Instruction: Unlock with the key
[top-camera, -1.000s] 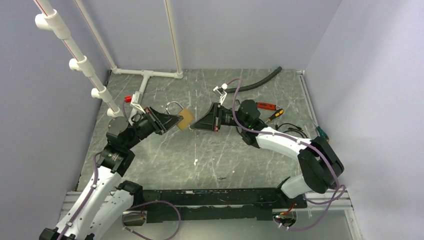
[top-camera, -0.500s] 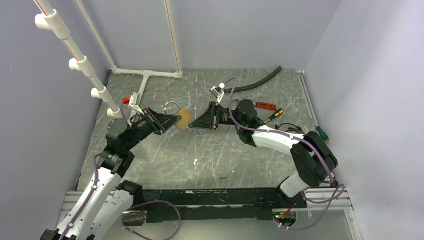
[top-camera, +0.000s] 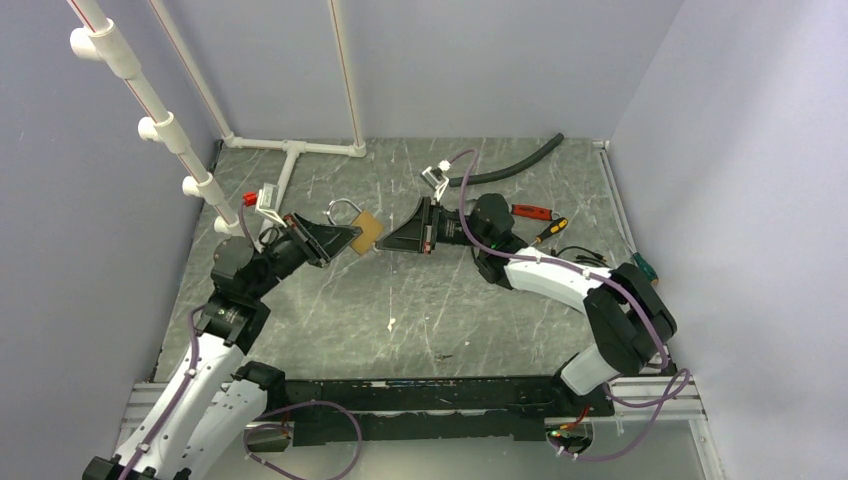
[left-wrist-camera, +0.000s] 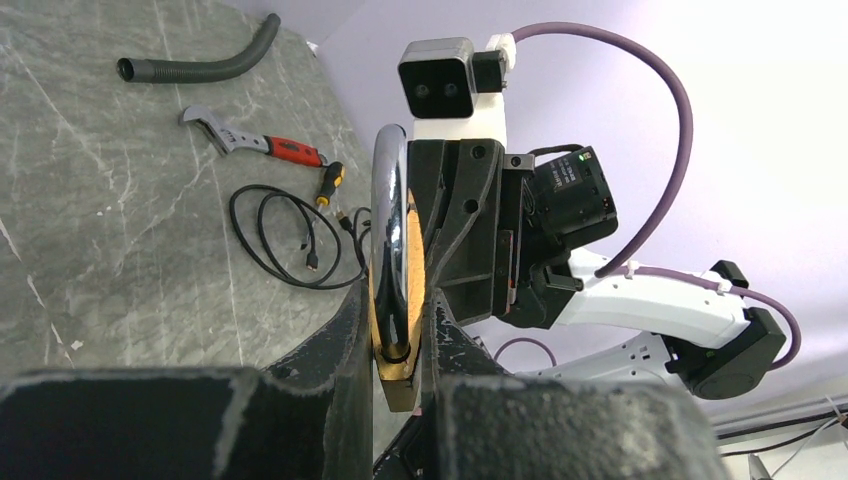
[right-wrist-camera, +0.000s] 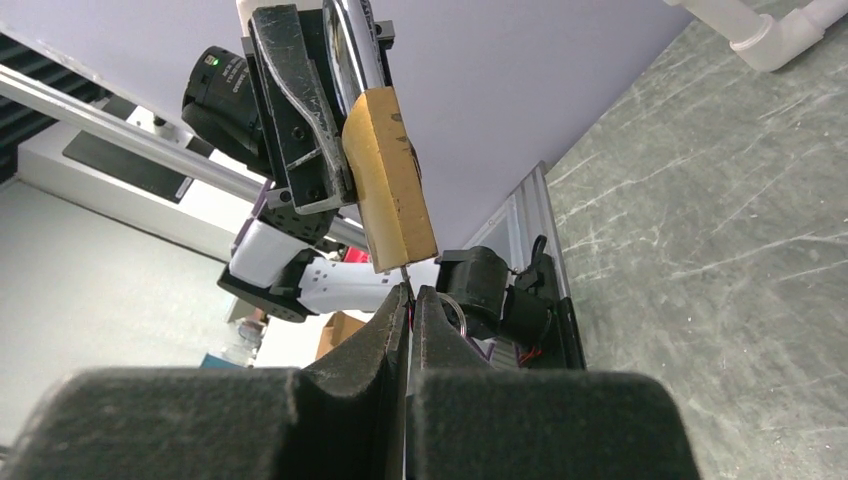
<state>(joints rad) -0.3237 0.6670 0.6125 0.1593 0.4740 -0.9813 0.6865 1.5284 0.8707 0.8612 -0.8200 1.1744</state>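
Above the surface (top-camera: 420, 300), seen overhead, left tool (top-camera: 350, 240) clamps the padlock (top-camera: 369, 233) opposite right tool (top-camera: 385, 243). Left wrist: padlock sits edge-on in that grip. Right wrist: key (right-wrist-camera: 404, 278), pinched tight, reaches the padlock's base; keep it aligned, then twist gently.

Even, bright light, soft shadows; wrist views blur at near foreground.

a grey marbled table (top-camera: 420, 300) is carrying a curved black hose (top-camera: 510, 168) lying near its far edge, a red-handled wrench (top-camera: 530, 211) and a small screwdriver (top-camera: 550, 229) resting just beside each other on the right, a black cable (top-camera: 580, 255) lying looped near them, and a white pipe (top-camera: 300, 147) lying at the far left.
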